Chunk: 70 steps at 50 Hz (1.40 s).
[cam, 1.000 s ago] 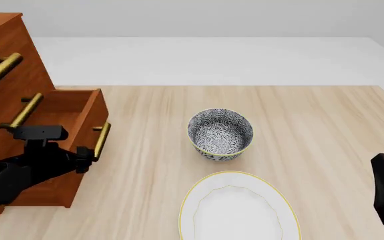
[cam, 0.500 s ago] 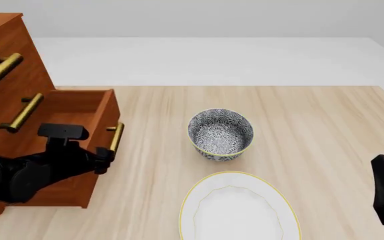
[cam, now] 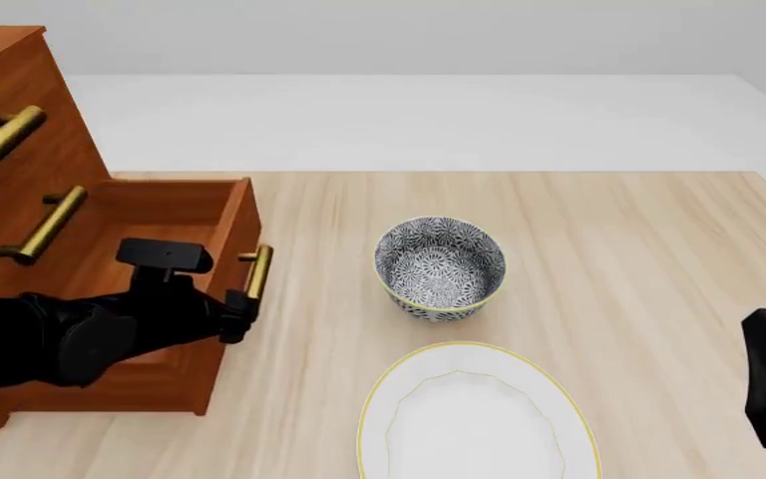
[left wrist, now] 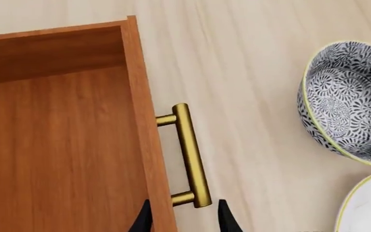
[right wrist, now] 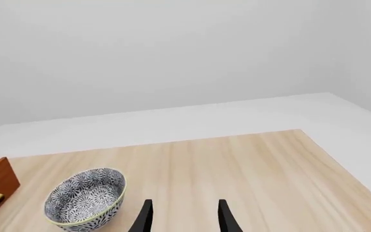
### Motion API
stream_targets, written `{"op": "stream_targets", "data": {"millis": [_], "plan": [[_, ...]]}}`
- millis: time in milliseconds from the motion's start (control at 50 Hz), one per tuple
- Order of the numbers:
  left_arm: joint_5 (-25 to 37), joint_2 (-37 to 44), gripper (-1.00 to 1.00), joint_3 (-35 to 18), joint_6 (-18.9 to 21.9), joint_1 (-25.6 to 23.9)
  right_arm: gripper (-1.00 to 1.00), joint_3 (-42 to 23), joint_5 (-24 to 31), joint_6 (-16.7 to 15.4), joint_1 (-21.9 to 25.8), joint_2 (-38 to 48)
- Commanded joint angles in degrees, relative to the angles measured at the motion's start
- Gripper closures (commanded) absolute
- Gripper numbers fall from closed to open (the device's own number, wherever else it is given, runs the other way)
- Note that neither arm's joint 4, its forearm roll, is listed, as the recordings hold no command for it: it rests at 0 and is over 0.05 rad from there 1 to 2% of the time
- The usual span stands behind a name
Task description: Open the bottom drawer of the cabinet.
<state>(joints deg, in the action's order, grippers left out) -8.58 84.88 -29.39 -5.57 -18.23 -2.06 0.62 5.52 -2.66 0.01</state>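
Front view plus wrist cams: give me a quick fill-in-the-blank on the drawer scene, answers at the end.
1. The left hand straddles the ____ end of the bottom drawer's brass bar handle.
2. The reddish-brown wooden bottom drawer stands pulled ____ of the reddish-brown wooden cabinet.
3. The patterned black-and-white bowl holds ____.
4. The right hand grips ____.

Missing words: near; out; nothing; nothing

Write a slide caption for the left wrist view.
Left gripper straddling the brass handle of the open bottom drawer, patterned bowl nearby.
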Motion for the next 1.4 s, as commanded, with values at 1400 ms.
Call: {"op": "stream_targets", "data": {"millis": [1400], "plan": [[25.01, -24.85, -1.00, -12.23, 4.22, -1.95, -1.00, -1.29, 0.44, 0.63, 0.44, 0.00]]}}
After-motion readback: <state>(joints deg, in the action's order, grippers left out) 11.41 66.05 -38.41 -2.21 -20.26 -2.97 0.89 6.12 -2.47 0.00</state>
